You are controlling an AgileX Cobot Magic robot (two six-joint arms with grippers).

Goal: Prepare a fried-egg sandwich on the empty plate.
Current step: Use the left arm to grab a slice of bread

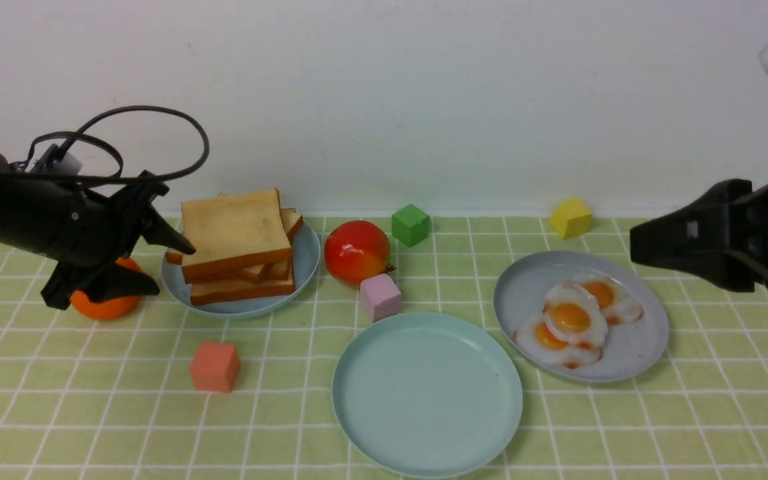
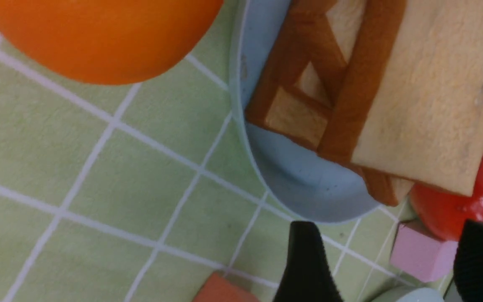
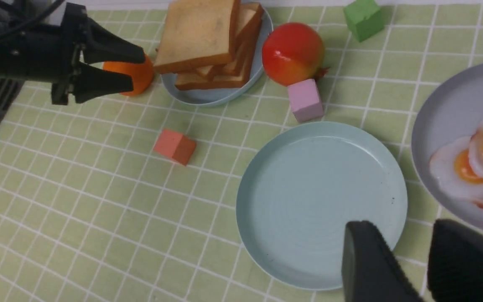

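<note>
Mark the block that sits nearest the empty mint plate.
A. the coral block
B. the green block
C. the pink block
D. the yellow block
C: the pink block sits right beside the far rim of the mint plate, nearer to it than any other block in the front view.
</note>
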